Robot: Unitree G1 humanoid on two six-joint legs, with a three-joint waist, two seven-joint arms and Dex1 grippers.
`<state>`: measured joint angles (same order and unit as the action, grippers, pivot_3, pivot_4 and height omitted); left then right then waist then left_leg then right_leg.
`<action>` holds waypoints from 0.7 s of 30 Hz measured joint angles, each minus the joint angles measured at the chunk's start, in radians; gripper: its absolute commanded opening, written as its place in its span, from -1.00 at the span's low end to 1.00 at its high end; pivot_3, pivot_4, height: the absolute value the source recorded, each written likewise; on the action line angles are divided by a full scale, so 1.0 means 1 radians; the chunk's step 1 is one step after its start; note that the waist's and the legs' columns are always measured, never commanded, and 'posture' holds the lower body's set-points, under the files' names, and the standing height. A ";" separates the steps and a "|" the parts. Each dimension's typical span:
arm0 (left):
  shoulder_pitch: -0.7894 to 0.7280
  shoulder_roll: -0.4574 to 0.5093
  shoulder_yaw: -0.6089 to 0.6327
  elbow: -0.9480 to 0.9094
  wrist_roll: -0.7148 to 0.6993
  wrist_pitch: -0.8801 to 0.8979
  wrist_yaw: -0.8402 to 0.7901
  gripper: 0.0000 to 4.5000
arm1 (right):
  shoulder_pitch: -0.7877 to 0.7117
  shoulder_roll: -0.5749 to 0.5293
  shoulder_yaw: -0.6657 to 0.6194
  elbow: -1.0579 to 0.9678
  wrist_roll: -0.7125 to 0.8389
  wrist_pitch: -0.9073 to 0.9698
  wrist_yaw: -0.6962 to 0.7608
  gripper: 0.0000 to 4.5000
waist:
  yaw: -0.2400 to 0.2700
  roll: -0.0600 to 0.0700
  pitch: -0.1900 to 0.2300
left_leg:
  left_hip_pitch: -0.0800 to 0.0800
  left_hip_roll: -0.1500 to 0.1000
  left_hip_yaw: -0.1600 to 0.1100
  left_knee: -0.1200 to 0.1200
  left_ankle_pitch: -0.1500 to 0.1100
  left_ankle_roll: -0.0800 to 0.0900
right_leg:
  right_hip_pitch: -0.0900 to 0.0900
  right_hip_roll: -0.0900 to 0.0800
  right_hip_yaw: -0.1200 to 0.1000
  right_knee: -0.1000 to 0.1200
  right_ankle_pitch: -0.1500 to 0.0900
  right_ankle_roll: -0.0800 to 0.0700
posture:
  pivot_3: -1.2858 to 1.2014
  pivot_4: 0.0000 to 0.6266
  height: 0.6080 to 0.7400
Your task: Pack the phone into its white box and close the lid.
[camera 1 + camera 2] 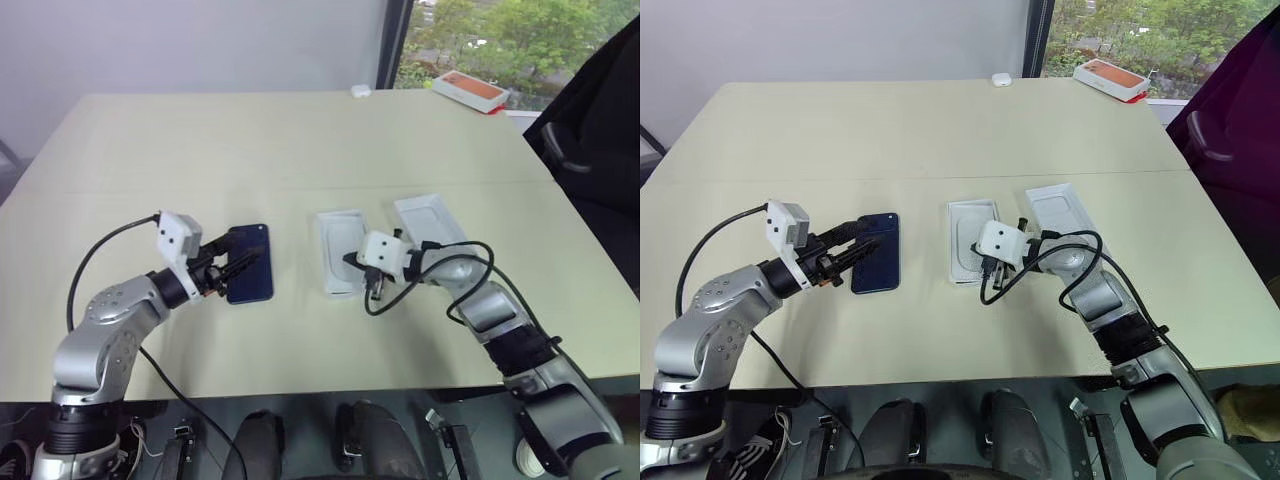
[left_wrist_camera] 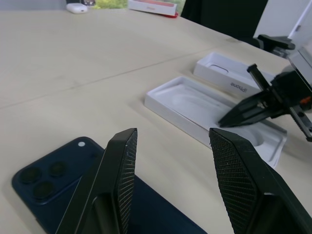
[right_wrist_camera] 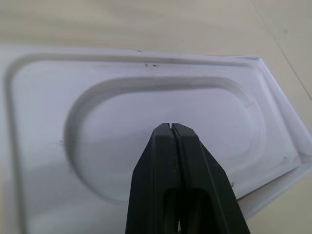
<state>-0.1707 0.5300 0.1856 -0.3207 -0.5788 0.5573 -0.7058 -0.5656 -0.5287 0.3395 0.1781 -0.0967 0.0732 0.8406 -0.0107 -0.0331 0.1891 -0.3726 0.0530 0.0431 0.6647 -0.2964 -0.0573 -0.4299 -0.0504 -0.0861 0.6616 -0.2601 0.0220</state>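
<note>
while left fingers (image 2: 122, 180) gape over slim navy phone (image 1: 250, 262), keep right's shut fingers (image 3: 170, 161) pressing white recessed insert (image 1: 338, 250); straddle phone edges squarely.

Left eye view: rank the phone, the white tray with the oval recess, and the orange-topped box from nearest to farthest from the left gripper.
1. Phone, right at the left gripper.
2. Recessed white tray, mid-table toward the right.
3. Orange-topped box, far right corner.

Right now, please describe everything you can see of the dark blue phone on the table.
The phone is a slim, dark navy slab with rounded corners and looks glossy. It lies flat on the beige table, back side up, showing three camera lenses and a small flash at one corner. It sits apart from the white trays. The open left gripper hovers just over it; I cannot tell whether they touch.
</note>
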 measured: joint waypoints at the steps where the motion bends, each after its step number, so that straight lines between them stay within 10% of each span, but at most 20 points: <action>1: -0.001 0.000 -0.002 0.000 0.000 0.000 0.002 0.10 | -0.001 0.000 0.000 0.008 -0.004 -0.013 0.000 -0.98 | 0.000 0.000 0.000 | 0.000 0.000 0.000 0.000 0.000 0.000 | 0.000 0.000 0.000 0.000 0.000 0.000 | 0.03 -0.52 1.00; 21: -0.031 -0.012 -0.012 0.018 0.001 -0.004 0.029 0.10 | -0.027 0.015 -0.009 0.118 -0.058 -0.125 -0.010 -0.98 | -0.001 0.000 0.000 | 0.001 0.000 0.000 0.001 0.000 0.000 | 0.000 0.000 0.000 0.001 0.000 0.000 | 0.03 -0.52 1.00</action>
<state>-0.2017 0.5175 0.1740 -0.3030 -0.5780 0.5531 -0.6763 -0.5925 -0.5135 0.3302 0.2959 -0.1542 -0.0514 0.8310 -0.0112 -0.0331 0.1890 -0.3717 0.0532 0.0433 0.6652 -0.2963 -0.0572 -0.4297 -0.0505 -0.0860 0.6628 -0.2600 0.0219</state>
